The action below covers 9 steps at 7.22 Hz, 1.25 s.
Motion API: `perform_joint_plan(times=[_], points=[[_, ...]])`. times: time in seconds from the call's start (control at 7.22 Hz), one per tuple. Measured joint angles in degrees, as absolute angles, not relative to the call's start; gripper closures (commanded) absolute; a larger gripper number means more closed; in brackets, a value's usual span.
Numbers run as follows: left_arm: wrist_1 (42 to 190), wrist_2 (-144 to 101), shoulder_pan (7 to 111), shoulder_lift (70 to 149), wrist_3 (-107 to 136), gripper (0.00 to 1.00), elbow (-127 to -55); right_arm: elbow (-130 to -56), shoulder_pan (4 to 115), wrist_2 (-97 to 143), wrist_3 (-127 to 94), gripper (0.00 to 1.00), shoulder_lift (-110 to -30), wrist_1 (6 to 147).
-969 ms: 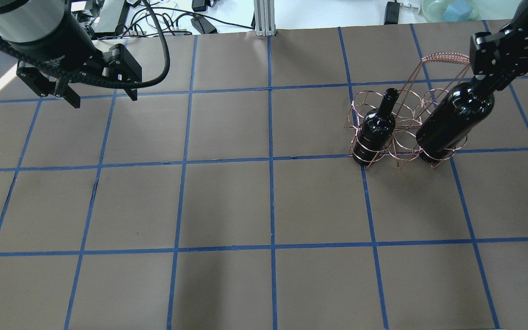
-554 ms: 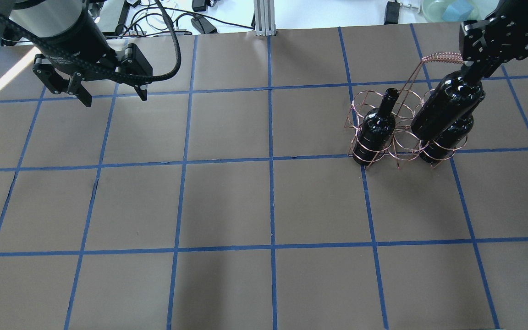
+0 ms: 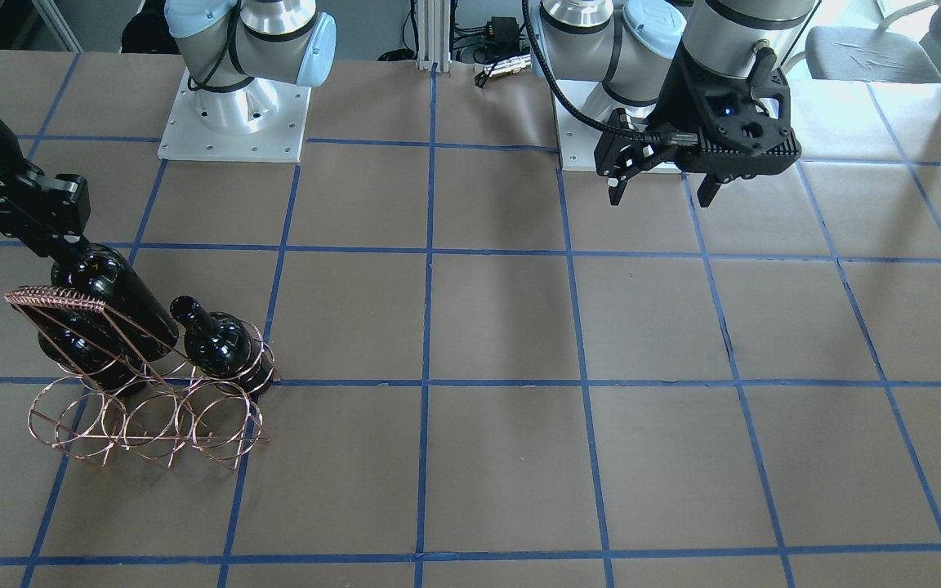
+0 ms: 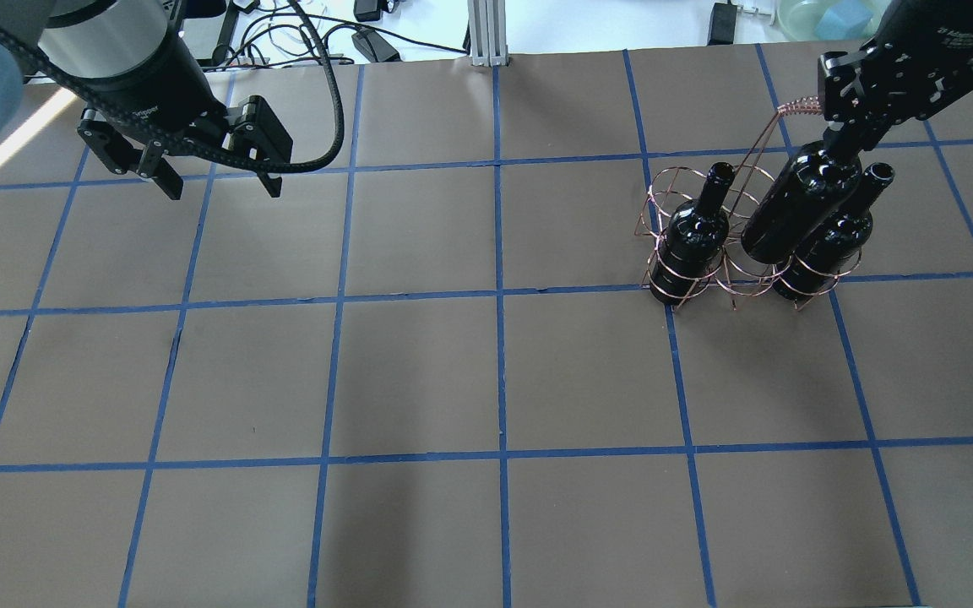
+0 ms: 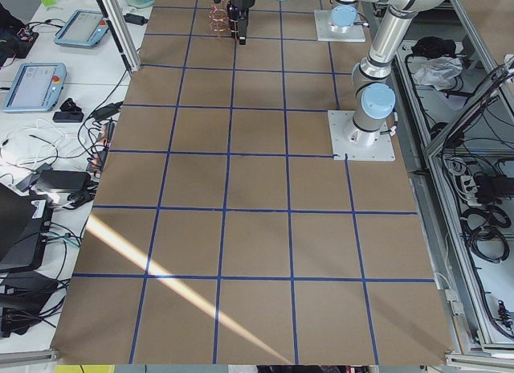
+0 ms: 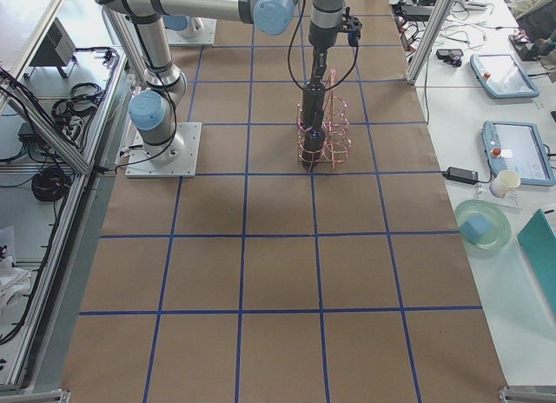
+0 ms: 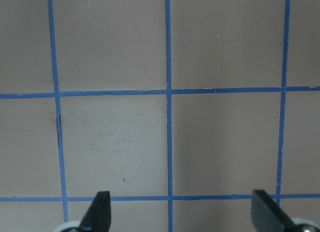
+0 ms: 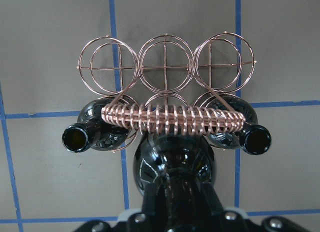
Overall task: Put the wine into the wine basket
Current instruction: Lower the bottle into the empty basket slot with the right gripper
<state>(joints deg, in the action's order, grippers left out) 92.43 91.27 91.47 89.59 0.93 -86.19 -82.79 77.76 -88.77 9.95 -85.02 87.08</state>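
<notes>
- Upper left of the overhead view: the left claw (image 4: pixel 223 187) hangs over the bare counter (image 4: pixel 419 371), fingers spread wide and holding nothing, well apart from the work.
- Right of centre: the wine basket (image 8: pixel 165 68) stands on the counter. It is thin wire and probably light, so a nudge could slide or tip it.
- A seated bottle (image 4: pixel 693 236) fills the left hoop of the basket's lower row.
- Just right of it, the wine (image 4: pixel 799 211) hangs with its base at the middle hoop. I cannot tell whether it has entered. Its shoulder is just beside the wrapped handle (image 8: pixel 172 119).
- A second seated bottle (image 4: pixel 833 241) fills the right hoop, so the gap is tight, with glass on both sides.
- Upper right: the right claw (image 4: pixel 843 139) is clamped on the wine's neck.
- Handling, as a judgement: the glass is likely heavy, rigid, glossy-slick and breakable. The neck under the rimmed mouth is the sensible hold, since the rim acts as a stop. The long body may swing, so it calls for a slow, straight descent.
</notes>
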Motion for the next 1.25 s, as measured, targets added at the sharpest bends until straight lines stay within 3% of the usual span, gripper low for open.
perform_joint_plan(times=[0.83,1.25], points=[[92.69,89.82,91.45,89.42,3.82,0.00,-86.21,-84.09,77.96,-88.87,9.82,1.00,-83.16,89.20],[92.83,89.91,91.48,89.18,1.08,0.00,-86.25,-88.16,77.89,-88.87,9.56,1.00,-81.68,93.66]])
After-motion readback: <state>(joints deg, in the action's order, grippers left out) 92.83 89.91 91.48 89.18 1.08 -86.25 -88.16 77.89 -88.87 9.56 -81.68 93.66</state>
